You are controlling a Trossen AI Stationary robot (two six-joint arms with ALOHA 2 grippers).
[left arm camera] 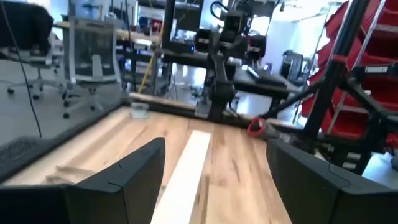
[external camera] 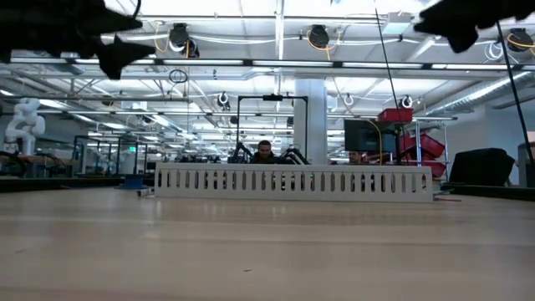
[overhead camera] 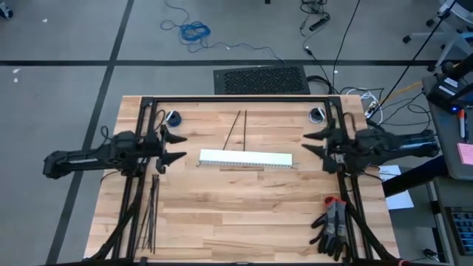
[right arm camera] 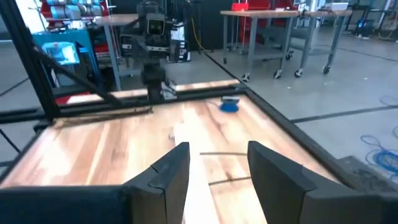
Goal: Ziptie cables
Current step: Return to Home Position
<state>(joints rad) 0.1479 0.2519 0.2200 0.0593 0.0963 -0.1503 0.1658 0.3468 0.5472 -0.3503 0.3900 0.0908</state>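
Fingers [left arm camera: 124, 180] spread on left arm [overhead camera: 89, 157], right arm [overhead camera: 399, 142]; one white duct [overhead camera: 246, 158] between.

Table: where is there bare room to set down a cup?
The table is bare between the white duct, the zipties and the gloves. Crowded: the duct's ends, where the left gripper and right gripper hover.

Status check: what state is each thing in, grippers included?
white cable duct, lid closed, lying across the table centre.
left gripper, open, empty, raised at the left edge.
right gripper, open, empty, raised at the right edge.
zipties, loose, unused, lying flat.
gloves, heaped at the front right.
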